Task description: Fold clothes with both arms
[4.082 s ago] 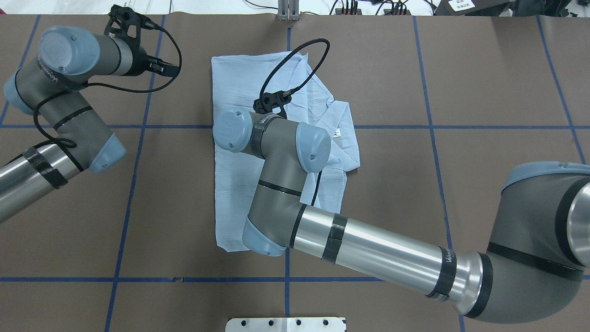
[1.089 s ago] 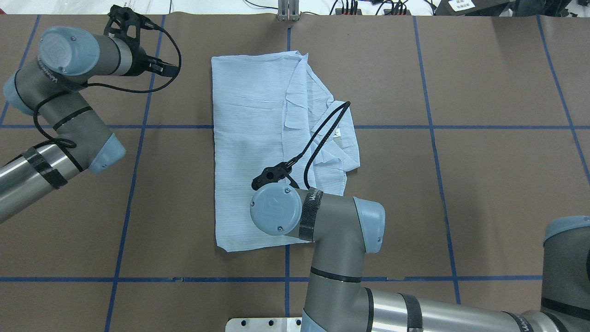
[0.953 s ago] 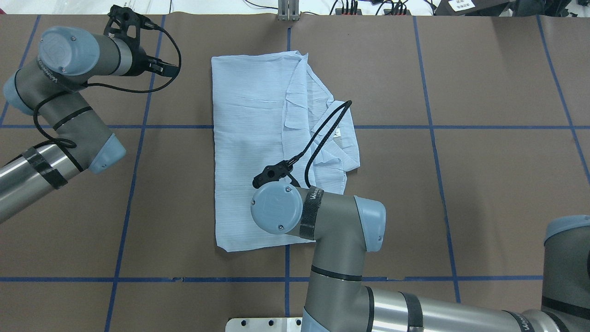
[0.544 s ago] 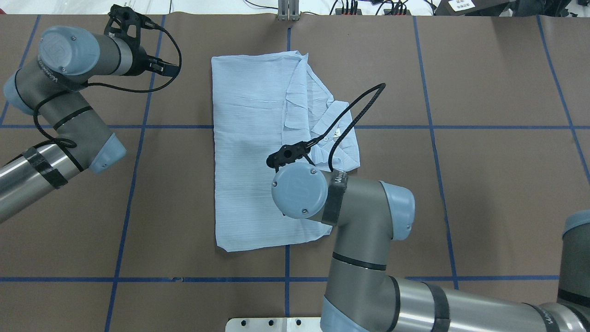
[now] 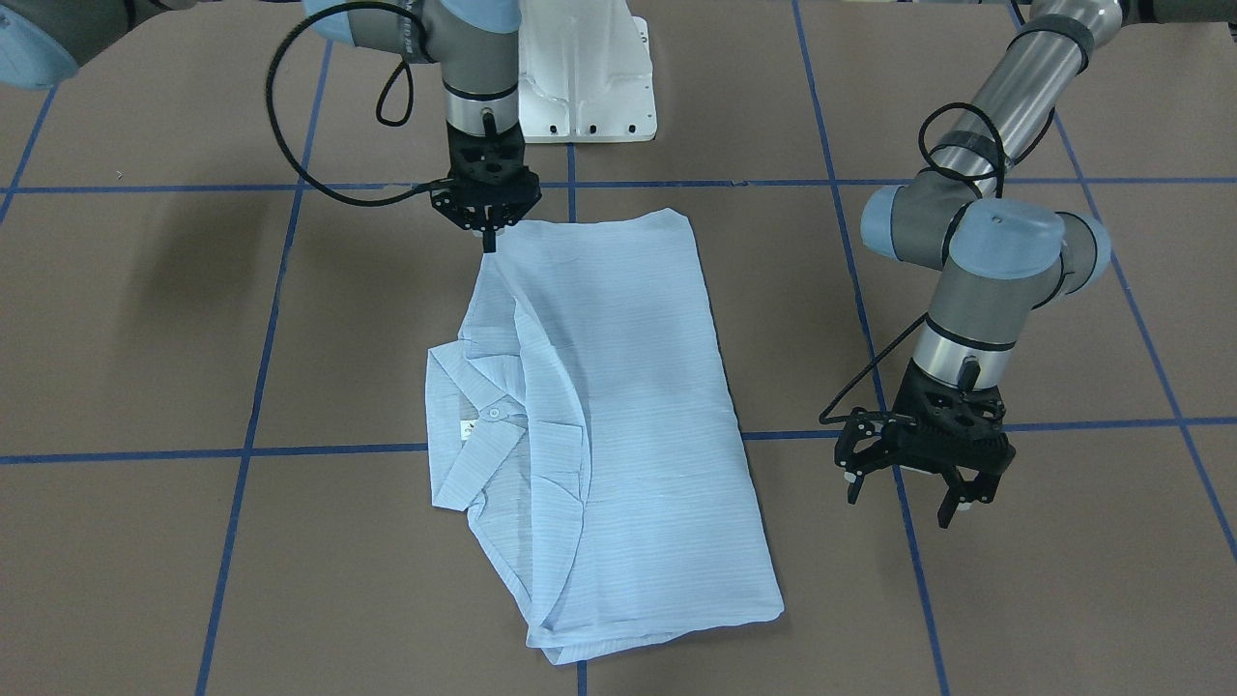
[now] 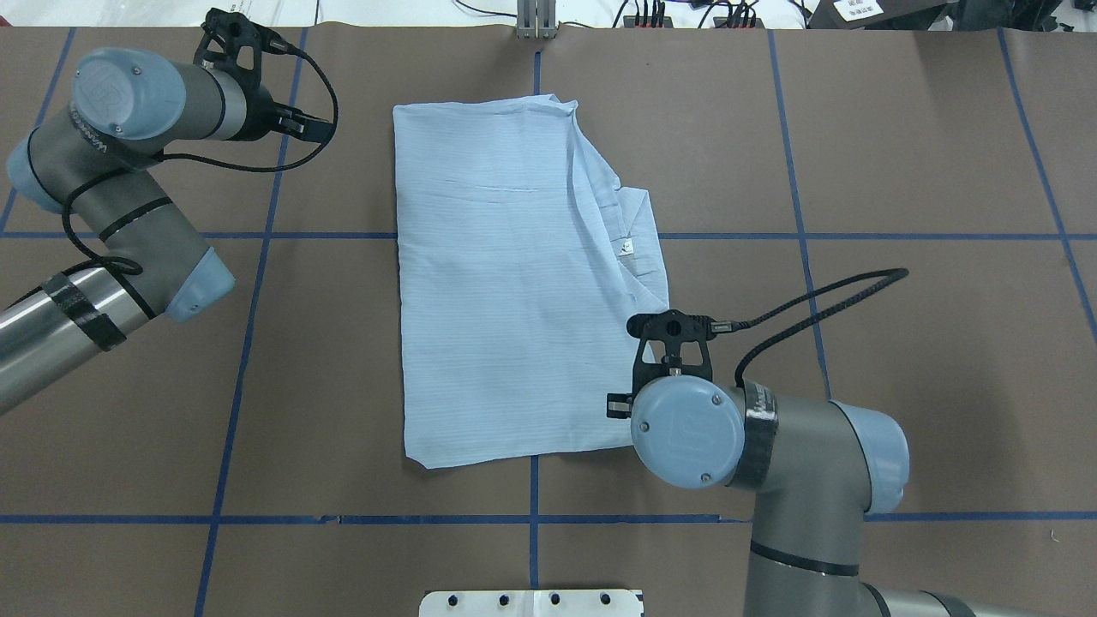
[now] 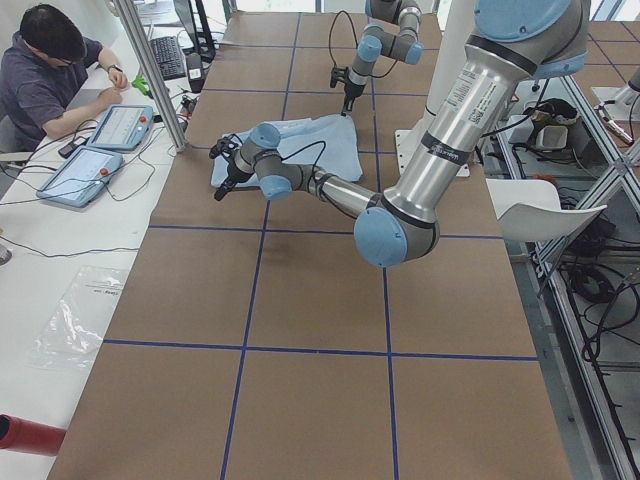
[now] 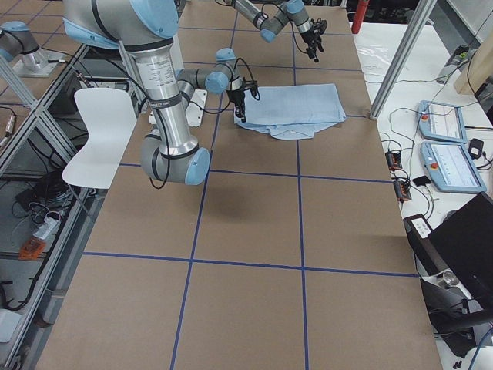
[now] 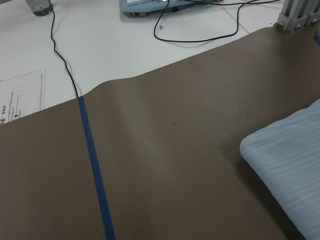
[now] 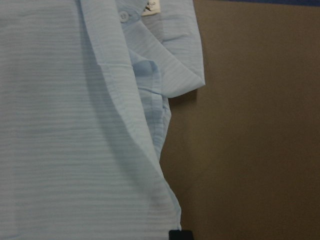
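Light-blue striped shirt (image 5: 618, 387) is lying folded mid-table, thin and limp. The right gripper (image 5: 488, 237) is seemingly pinching its corner, while the left gripper (image 5: 904, 507) is hanging spread and empty. Doubled hems are offering the firmest hold.

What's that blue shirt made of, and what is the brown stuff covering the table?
The shirt: looks like thin woven fabric, perhaps cotton, matte; fine stripes and limp folds suggest it. The table covering: seemingly matte brown paper or card; its edge bows up in the left wrist view.
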Robot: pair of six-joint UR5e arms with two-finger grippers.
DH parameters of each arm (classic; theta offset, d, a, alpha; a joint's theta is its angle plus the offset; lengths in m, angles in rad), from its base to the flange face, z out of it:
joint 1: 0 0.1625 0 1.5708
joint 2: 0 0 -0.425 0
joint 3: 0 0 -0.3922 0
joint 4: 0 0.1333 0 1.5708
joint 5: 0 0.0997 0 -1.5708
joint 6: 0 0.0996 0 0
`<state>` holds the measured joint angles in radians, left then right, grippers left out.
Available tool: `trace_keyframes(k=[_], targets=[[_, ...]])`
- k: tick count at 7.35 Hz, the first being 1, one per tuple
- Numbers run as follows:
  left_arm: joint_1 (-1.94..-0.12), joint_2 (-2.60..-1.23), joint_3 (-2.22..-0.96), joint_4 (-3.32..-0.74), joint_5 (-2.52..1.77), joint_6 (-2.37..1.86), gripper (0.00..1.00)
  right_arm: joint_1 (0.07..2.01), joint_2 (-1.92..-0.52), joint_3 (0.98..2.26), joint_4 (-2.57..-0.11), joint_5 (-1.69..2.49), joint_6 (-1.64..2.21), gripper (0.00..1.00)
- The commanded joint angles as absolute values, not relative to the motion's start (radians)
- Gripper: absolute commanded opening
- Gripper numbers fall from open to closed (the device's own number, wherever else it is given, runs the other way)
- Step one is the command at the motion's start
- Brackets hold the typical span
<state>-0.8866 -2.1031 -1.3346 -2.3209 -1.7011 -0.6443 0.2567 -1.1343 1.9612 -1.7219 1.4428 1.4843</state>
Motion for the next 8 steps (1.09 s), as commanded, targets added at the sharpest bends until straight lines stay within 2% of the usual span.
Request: trace_keyframes(k=[1,2,3,5,8], targets=[[-0.887,-2.103,-1.335,-2.321,-1.701,-0.643,1.00,0.198,-1.207,1.956,-1.643,1.347,1.609,0.73],[-0.887,-2.103,-1.336,-2.321,-1.703,-0.643,1.00,0.202,-1.189,1.954,-1.641,1.324,1.597,1.00],[-0.887,-2.105,-1.339,-2.319,-1.704,-0.643,1.00,0.240,-1.149,1.959,-1.641,1.330,1.557,1.00],[-0.888,-2.065,-1.441,-2.306,-1.852,-0.685,1.00,0.360,-1.111,1.991,-1.606,1.394,1.493,1.00],[-0.771,-1.864,-1.752,-2.298,-1.895,-0.958,1.00,0.454,-1.251,2.011,-1.328,1.497,1.448,1.00]])
